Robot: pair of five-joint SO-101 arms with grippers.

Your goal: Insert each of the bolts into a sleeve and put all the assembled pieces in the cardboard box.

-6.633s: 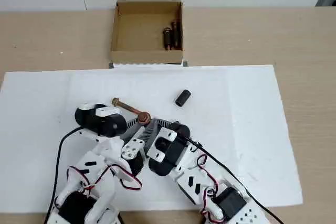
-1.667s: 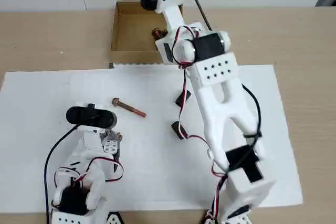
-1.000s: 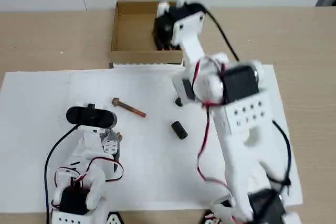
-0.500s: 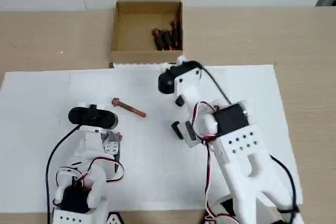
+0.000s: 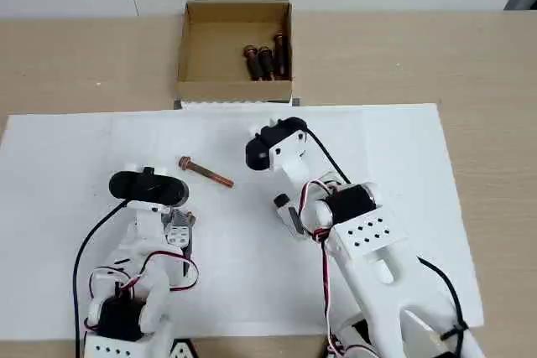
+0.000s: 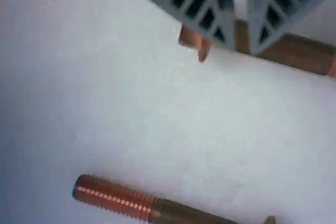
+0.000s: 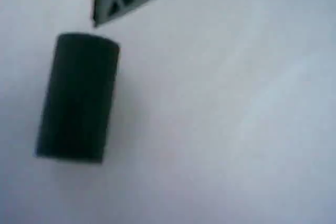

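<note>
Hovering over a black sleeve (image 7: 77, 98), copper bolt (image 6: 307, 56) pinched

The left hand (image 6: 236, 30) pinches the copper bolt, well apart from the cardboard box (image 5: 180, 56). A loose bolt (image 5: 205, 172) lies between that hand and the box. The right hand (image 5: 284, 157) hangs nearer the box, over the black sleeve, which lies on its side. Whether this hand is spread or pressed together, I cannot tell. Three assembled pieces (image 5: 265, 60) lie inside the box.
</note>
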